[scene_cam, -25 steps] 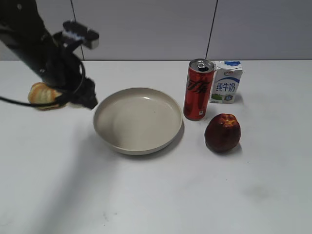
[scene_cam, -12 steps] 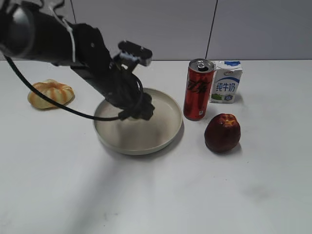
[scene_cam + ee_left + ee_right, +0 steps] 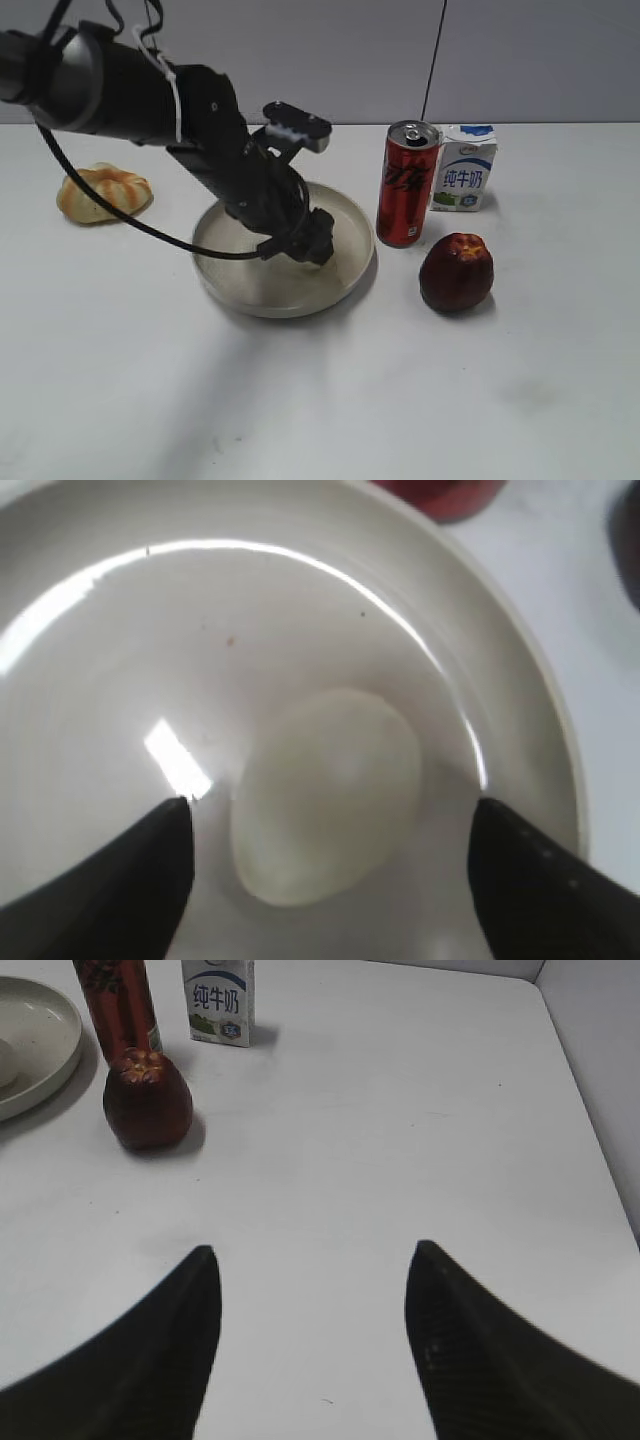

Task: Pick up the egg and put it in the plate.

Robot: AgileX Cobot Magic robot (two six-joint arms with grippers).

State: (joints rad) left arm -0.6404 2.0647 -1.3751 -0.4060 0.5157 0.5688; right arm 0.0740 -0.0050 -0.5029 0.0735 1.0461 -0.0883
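Note:
The egg, pale cream and oval, lies inside the beige plate, near its middle. My left gripper is open, with one black jaw on each side of the egg and a gap to each. In the exterior view the left gripper hangs low over the right part of the plate and hides the egg. My right gripper is open and empty above bare table. A sliver of the egg in the plate shows at the left edge of the right wrist view.
A red can and a milk carton stand right of the plate. A dark red apple sits in front of them. An orange-striped pumpkin-like thing lies at the far left.
My left arm has swung right from beside the pumpkin-like thing to over the plate, then on to the plate's right part.

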